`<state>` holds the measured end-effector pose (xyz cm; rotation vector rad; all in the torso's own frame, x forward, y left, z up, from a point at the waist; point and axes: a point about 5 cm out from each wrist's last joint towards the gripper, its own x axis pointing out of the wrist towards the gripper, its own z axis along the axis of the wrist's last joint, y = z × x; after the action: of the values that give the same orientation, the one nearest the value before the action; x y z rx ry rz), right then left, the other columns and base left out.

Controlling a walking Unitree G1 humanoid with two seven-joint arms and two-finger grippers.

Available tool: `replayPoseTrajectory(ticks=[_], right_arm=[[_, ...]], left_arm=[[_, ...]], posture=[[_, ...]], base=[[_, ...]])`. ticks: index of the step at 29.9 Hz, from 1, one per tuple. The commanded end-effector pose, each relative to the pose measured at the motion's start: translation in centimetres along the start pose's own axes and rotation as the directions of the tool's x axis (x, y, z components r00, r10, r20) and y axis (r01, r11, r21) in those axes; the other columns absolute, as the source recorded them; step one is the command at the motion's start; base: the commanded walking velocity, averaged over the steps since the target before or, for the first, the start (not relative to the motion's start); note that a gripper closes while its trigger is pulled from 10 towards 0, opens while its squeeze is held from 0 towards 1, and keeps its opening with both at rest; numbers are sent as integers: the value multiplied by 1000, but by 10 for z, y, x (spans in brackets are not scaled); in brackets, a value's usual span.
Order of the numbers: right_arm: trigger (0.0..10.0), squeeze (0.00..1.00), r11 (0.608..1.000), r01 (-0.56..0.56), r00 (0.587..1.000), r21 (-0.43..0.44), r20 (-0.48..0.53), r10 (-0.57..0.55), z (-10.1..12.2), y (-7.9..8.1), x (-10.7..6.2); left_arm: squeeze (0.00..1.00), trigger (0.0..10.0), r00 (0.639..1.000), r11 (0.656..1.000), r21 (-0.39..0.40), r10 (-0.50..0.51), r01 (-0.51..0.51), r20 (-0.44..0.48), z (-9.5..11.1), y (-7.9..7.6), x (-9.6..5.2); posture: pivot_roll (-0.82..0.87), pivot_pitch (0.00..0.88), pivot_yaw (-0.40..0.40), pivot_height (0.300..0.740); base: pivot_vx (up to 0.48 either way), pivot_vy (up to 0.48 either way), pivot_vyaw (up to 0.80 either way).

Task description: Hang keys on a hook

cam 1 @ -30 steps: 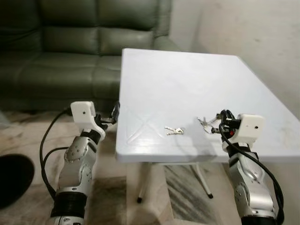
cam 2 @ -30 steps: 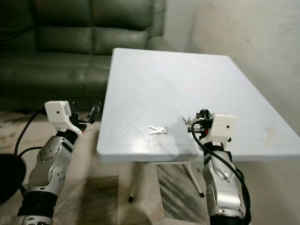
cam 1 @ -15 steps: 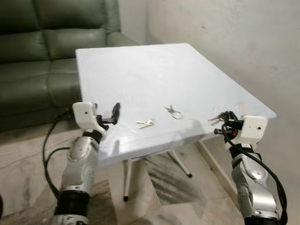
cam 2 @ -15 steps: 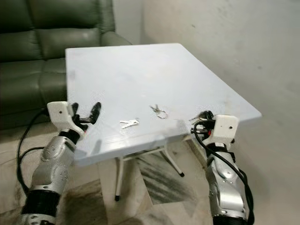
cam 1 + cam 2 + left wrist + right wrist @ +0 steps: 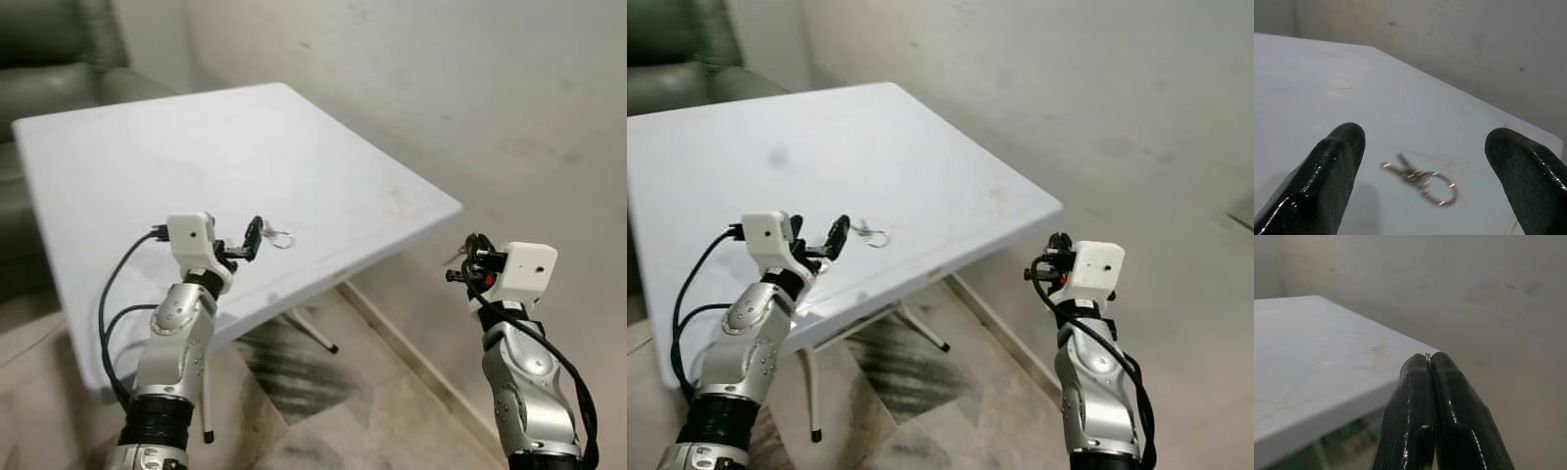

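Keys (image 5: 1427, 356) pinched between closed fingers of right pincer (image 5: 466, 262), held in air off desk (image 5: 323, 166) corner, at desk's 4 o'clock; just ring sliver visible. Second key ring (image 5: 1422, 180) lies on desk ahead of left pincer (image 5: 1430, 171), fingers spread wide. Hook not visible. Risk: thin edge grip, so keys may slip while robot walks or swings arm.

White table (image 5: 147, 157) ahead-left, bare wall (image 5: 470, 88) behind, open floor (image 5: 392, 392) beneath right arm.

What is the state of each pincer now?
Left pincer: open, empty, above the table.
Right pincer: closed on a key ring.
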<state>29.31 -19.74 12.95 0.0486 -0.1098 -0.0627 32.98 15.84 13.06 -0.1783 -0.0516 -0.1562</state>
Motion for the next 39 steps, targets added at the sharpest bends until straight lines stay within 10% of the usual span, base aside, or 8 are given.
replayPoseTrajectory(ticks=[1,39], right_arm=[[10000,0,1000,23,1000,-10,-2,-23,1,-6,-1],[10000,0,998,25,1000,-49,-5,-26,1,-11,-4]], left_arm=[[0,10000,1000,1000,-6,-29,29,-9,-2,-11,4],[0,10000,999,998,47,-39,39,-1,-2,-17,9]], posture=[[5,0,-73,740],[-13,0,-61,740]], base=[[0,0,-800],[0,0,-800]])
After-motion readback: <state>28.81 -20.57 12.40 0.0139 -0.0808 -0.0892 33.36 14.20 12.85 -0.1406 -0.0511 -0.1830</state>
